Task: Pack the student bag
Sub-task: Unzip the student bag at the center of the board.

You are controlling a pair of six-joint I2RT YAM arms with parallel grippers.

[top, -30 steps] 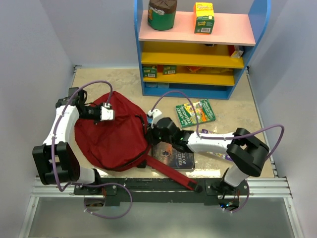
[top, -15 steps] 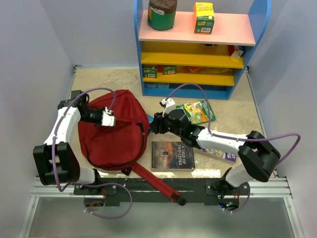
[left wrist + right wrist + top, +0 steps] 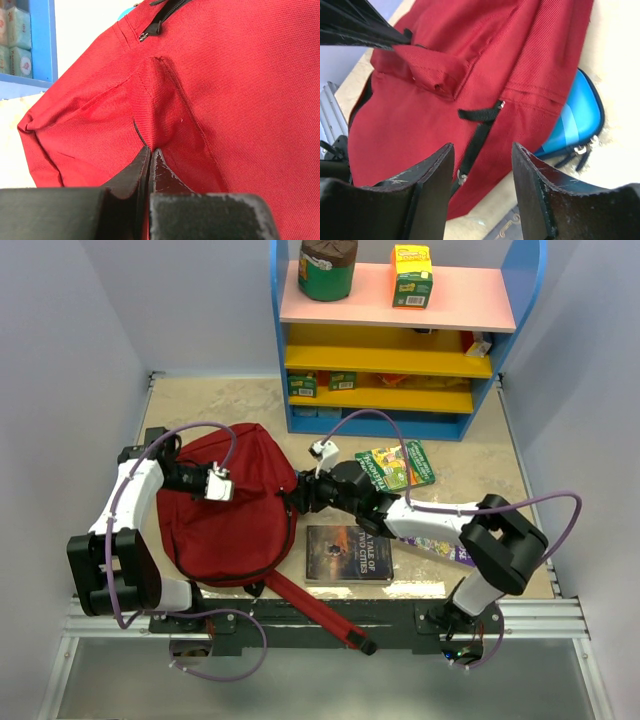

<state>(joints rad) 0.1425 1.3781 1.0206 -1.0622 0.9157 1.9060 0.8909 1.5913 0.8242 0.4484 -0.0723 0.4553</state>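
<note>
student bag — soft red woven fabric — pinched by left tool.

Left gripper jaws pinched shut on student bag fabric fold; zipper above.

white arms, black joints, looping purple cables, scuffed black fingers.

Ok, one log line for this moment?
left gripper: shut on student bag fabric | right gripper: open, facing bag | blue pencil case: outside bag
</note>
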